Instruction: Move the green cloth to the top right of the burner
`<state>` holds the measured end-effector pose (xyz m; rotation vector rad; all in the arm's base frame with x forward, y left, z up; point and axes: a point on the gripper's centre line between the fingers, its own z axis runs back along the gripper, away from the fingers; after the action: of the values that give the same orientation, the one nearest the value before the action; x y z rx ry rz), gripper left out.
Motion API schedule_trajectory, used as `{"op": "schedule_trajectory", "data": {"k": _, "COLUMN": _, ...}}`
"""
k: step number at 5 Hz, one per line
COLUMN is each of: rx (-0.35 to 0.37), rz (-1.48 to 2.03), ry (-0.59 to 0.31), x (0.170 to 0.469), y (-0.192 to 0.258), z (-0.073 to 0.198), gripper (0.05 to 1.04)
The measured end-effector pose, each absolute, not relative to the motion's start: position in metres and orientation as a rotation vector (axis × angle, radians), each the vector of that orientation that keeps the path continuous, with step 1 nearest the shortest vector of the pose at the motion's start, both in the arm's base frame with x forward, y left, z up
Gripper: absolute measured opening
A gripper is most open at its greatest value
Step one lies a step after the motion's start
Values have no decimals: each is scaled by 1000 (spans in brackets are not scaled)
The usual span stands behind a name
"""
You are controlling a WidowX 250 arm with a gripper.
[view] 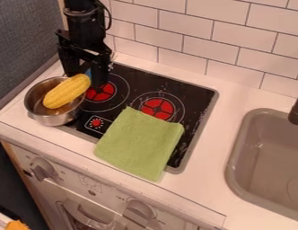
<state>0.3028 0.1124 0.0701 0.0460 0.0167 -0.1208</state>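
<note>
White tiles [211, 40] stand behind the burner [196, 95]. Across its front right edge lies the green cloth [139, 144]; by the burner's back left hangs the gripper [86, 80], spread wide. It should pinch a central fold, then lift every hem clear before crossing.

I see the green cloth [139, 144] lying flat and roughly square, probably folded, over the front of the black burner [196, 95] with its two red discs, its near edge reaching past the grey rim.
</note>
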Motion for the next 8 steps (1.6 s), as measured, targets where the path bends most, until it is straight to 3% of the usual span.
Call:
{"op": "schedule_trajectory", "data": {"k": 1, "rx": 38, "rz": -117, "ry": 35, "x": 301, "y": 111, "z": 62, "gripper": 1001}}
{"op": "schedule_trajectory", "data": {"k": 2, "rx": 35, "rz": -196, "ry": 44, "x": 283, "y": 67, "z": 63, "gripper": 999}}
{"op": "schedule_trajectory", "data": {"k": 3, "rx": 66, "rz": -246, "ry": -6, "x": 262, "y": 35, "z": 77, "gripper": 999}}
{"op": "schedule_trajectory", "data": {"k": 4, "rx": 60, "rz": -291, "ry": -11, "x": 248, "y": 8, "z": 71, "gripper": 999}}
{"op": "schedule_trajectory", "data": {"k": 5, "rx": 35, "rz": -230, "ry": 52, "x": 249, "y": 3, "z": 37, "gripper": 998}}
{"op": "schedule_trajectory", "data": {"k": 6, "rx": -22, "rz": -133, "ry": 31, "x": 261, "y": 10, "z": 6, "gripper": 997}}
{"op": "schedule_trajectory", "data": {"k": 8, "rx": -79, "rz": -31, "ry": -25, "x": 282, "y": 21, "z": 2, "gripper": 999}}
